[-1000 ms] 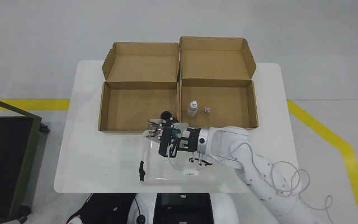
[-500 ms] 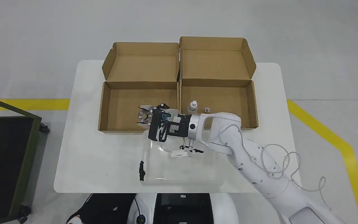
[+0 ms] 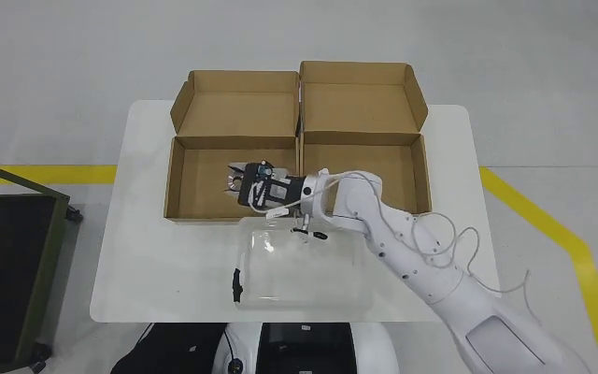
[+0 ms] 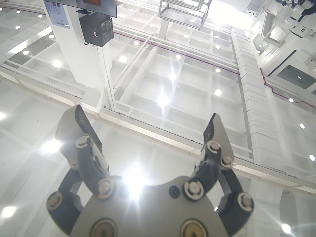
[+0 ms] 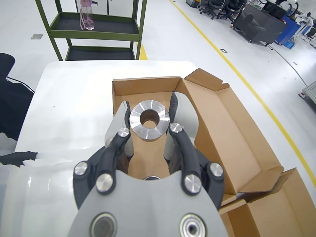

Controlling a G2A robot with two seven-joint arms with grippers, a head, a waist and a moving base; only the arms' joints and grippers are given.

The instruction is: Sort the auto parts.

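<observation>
The ring (image 5: 137,122), a silver metal disc with a round hole through its middle, sits between the fingers (image 5: 124,118) of the right gripper (image 5: 150,102), which are clamped on its two sides. It hangs over the brown floor of the left box (image 5: 222,136); I cannot tell whether it touches the cardboard.

In the top view the right gripper (image 3: 235,181) lies within the outline of the left box (image 3: 174,179), about midway along it, with the arm crossing in from the right over the wall shared with the right box (image 3: 425,178). Both boxes are open, with their lids folded back away from the robot, and they stand side by side, touching, on the far half of the white desk (image 3: 140,234).

A clear tray (image 3: 299,271) rests on the desk just in front of the boxes, near the robot's edge, with a small black piece (image 3: 236,283) at its left side. A green cart (image 5: 91,20) stands on the floor beyond the desk, with a pink bottle (image 5: 86,17) on one shelf.

The left gripper (image 4: 146,111) points up at the ceiling (image 4: 172,50), its fingers wide apart with nothing between them.
</observation>
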